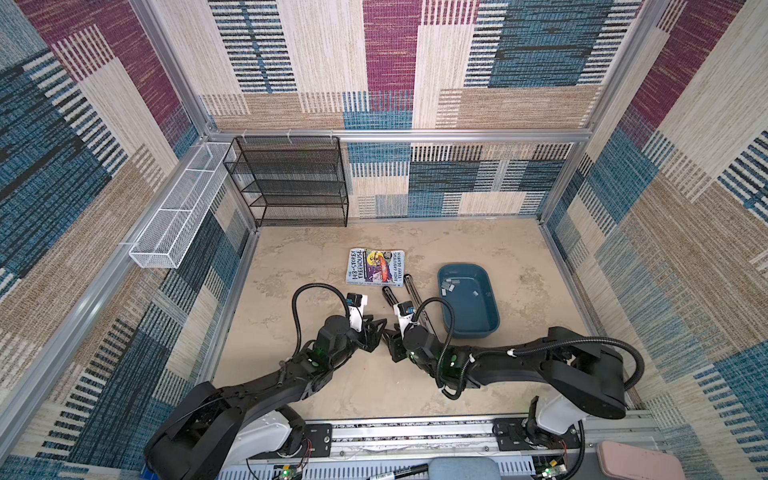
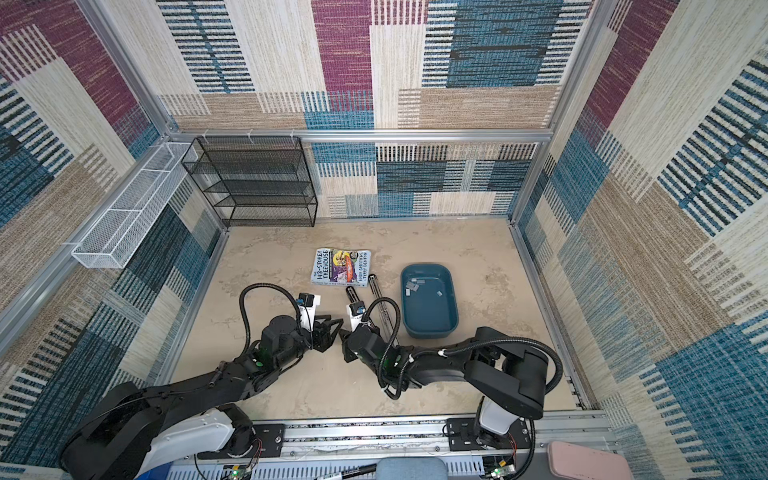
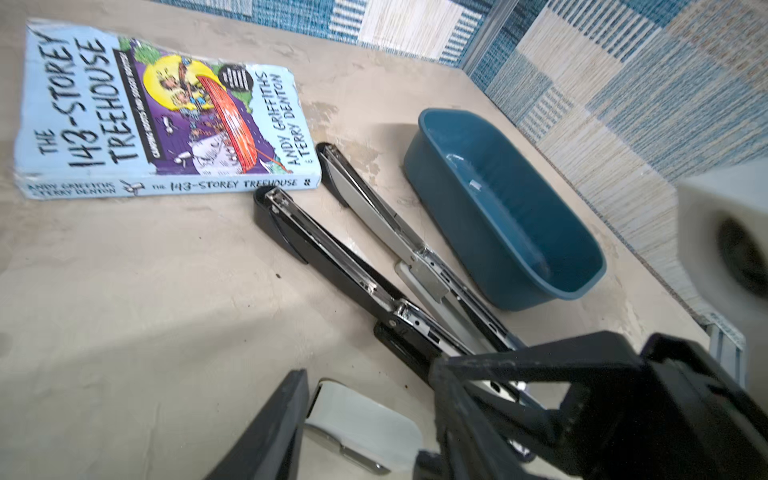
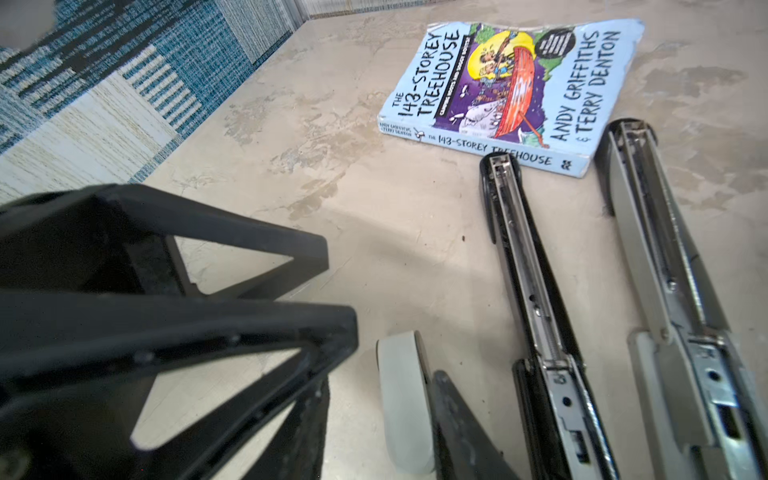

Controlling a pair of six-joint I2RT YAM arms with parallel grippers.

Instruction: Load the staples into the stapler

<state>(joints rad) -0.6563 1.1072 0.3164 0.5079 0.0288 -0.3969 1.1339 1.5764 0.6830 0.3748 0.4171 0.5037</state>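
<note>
Both claws meet tip to tip at the middle of the table (image 1: 540, 291): the left claw (image 1: 375, 332) and the right claw (image 1: 388, 338), each with its jaws part-way apart. A pale grey rounded piece (image 3: 365, 424) lies on the tabletop between the black fingers (image 3: 274, 432), which are well above it. Neither claw is pinching the piece. Just beyond the claws lie a black stapler (image 4: 523, 257) and a grey stapler (image 4: 656, 232), both swung open with their metal channels bared, side by side and angled toward the book (image 1: 376, 266). The black one's far end nearly touches the book's spine. The staples (image 1: 451, 286) lie in the far end of a blue tub (image 1: 473, 318), just right of the grey stapler and untouched. Bare tabletop runs behind the book to the back wall and right of the tub to the side rail. A black mesh rack (image 1: 291, 183) fills the far left corner, with a white wire basket (image 1: 174, 220) on the left wall. The book's cover reads "THE 143-STOREY TREEHOUSE" and "ANDY GRIFFITHS & TERRY DENTON" — title and authors are repeated on the spine.
</note>
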